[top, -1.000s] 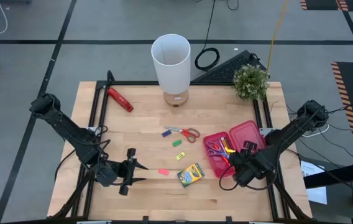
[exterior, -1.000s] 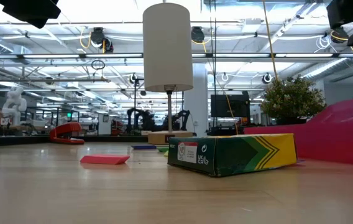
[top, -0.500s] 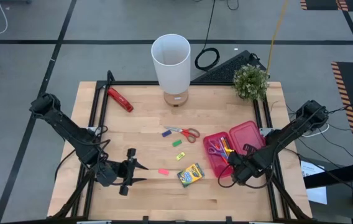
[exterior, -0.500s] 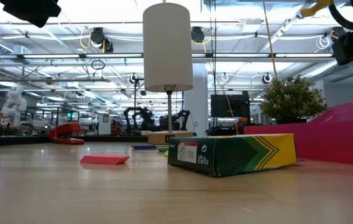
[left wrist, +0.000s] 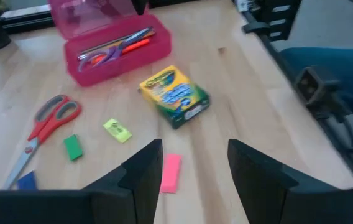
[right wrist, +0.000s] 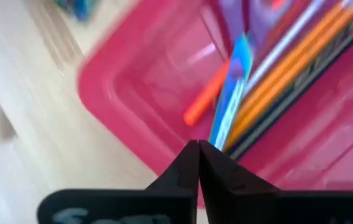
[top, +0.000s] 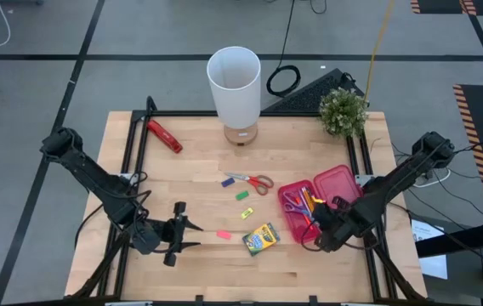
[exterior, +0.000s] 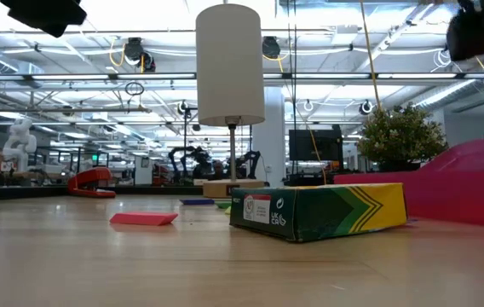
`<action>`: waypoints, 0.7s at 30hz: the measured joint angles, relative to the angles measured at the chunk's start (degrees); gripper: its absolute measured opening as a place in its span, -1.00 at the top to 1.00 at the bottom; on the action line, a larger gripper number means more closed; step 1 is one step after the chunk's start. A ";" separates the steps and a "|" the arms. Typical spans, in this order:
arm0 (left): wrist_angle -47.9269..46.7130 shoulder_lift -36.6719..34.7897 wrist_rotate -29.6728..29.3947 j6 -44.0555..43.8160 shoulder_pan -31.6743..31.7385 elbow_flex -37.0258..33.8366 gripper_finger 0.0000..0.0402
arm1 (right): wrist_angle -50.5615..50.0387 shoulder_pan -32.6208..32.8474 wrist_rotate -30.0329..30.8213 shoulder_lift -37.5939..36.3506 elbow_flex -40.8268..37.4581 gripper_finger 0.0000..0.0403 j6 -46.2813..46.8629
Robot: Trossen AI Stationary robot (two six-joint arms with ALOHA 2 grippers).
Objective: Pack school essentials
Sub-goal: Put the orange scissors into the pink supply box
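The right hand (top: 319, 239), fingers pressed together and empty, hovers over the pink translucent plastic case (top: 297, 223). The left hand (top: 179, 235) waits half open. The yellow-green cardboard crayon box (top: 261, 239) looks light and rigid; grip its long sides.

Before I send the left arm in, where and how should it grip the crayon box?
The crayon box lies flat and askew, clear of the pink eraser and the case. Likely best: left gripper, fingers open, descends from above and closes across the box's short width, on its long side faces.

Bright, even overhead ceiling strip lights (exterior: 72, 77) leave soft shadows; the translucent pink plastic case (right wrist: 164, 112) is motion-blurred.
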 joint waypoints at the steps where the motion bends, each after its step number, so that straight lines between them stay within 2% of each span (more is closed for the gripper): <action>1: -0.37 0.00 -0.41 0.02 0.39 0.00 0.07 | 0.50 0.00 1.84 -0.89 0.00 1.00 -0.24; 7: -1.21 0.00 -0.71 2.51 5.40 0.00 0.07 | 8.25 -0.03 16.64 -4.67 0.00 1.00 -8.71; 9: -1.24 0.00 0.54 4.99 8.42 0.00 0.07 | 11.51 -0.19 21.84 -5.33 0.00 1.00 -13.05; 12: -1.21 0.00 4.29 7.79 13.93 0.00 0.07 | 16.54 -1.81 25.80 -5.59 0.00 1.00 -17.37; 16: -1.17 0.00 9.19 10.79 20.30 0.00 0.07 | 24.30 -6.64 27.41 -3.32 0.00 0.99 -19.00; 21: -0.70 0.00 11.44 11.20 23.87 0.00 0.07 | 37.86 -15.55 19.75 3.57 0.00 0.99 -32.44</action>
